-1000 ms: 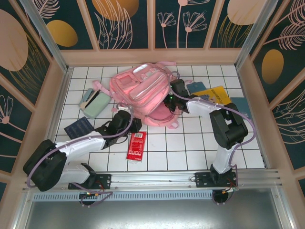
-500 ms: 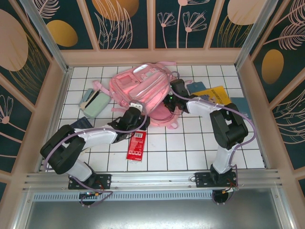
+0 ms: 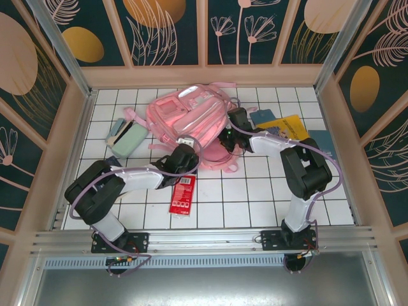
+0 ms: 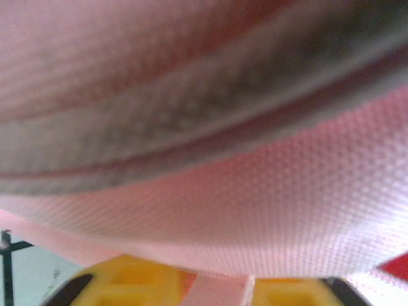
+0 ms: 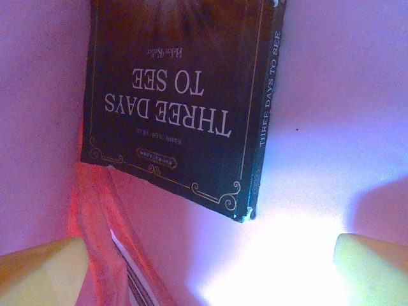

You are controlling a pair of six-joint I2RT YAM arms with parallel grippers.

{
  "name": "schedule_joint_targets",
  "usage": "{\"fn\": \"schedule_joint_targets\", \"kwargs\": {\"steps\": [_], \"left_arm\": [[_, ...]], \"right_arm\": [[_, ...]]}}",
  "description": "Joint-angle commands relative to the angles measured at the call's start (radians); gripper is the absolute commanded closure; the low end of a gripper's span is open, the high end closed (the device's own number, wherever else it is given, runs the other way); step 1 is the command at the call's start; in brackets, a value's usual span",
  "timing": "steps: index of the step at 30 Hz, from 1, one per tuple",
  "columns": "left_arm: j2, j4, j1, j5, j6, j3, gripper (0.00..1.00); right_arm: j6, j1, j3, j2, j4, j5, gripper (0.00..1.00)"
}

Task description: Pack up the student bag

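Note:
The student bag (image 3: 188, 121), a large light-pink backpack, lies at the middle back of the tiled table. My left gripper (image 3: 187, 152) is pressed against its near edge. In the left wrist view, pink mesh fabric (image 4: 255, 204) is very close, and the left gripper (image 4: 220, 290) is closing on a thin pink strip of the bag. My right gripper (image 3: 225, 136) reaches into the bag's opening from the right. The right wrist view shows the right gripper (image 5: 207, 271) open, its yellow fingertips (image 5: 38, 268) wide apart over the pink lining. A dark book (image 5: 185, 95) titled "Three Days to See" lies there.
A mint-green pencil case (image 3: 127, 138) lies left of the bag, with a dark blue notebook (image 3: 105, 169) nearer. A red packet (image 3: 183, 194) lies in front of the bag. A yellow book (image 3: 285, 124) and blue books (image 3: 322, 141) sit at the right. Wooden walls enclose the table.
My left arm has swung right and forward to the bag's near edge, and its jaws are closing on the pink strip. The right arm has stayed put.

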Motion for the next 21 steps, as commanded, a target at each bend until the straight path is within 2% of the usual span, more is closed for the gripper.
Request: {"fn": "schedule_joint_targets", "kwargs": {"steps": [1,7,15,21], "left_arm": [[0.019,-0.045,0.006,-0.055,0.002,0.015,1.0],[-0.053,-0.051,0.006,-0.096,-0.012,-0.007,1.0],[-0.036,-0.193,0.023,-0.314,-0.056,0.026,1.0],[-0.025,-0.24,0.065,-0.315,-0.109,0.037,1.0]], "right_arm": [[-0.006,0.014,-0.002,-0.073,0.065,-0.06,0.01],[-0.025,0.006,-0.016,-0.093,0.034,-0.063,0.01],[0.006,-0.057,-0.149,-0.208,0.094,-0.105,0.01],[0.004,-0.085,-0.223,-0.244,0.119,-0.153,0.01]]}}
